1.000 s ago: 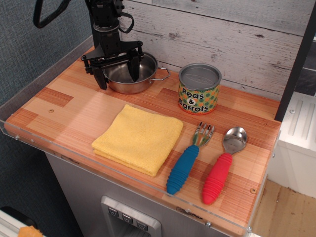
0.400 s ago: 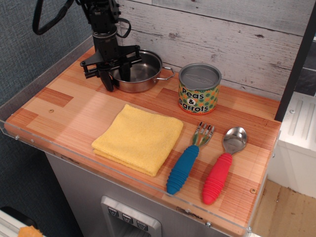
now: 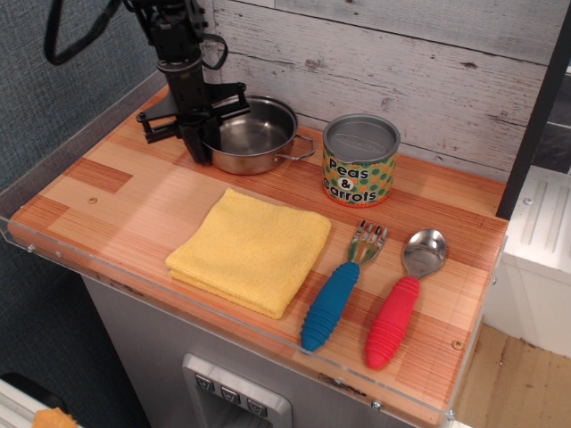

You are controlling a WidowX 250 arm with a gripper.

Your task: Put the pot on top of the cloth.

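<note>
Steel pot (image 3: 254, 135) has slid right since earlier, its left rim clenched by the gripper (image 3: 207, 144).

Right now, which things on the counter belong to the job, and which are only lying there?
Belong to the job:
- pot, at the back left
- cloth, yellow, in front
- gripper, at the pot's left rim

Only lying there:
- Peas & Carrots can
- blue-handled fork
- red-handled spoon
</note>
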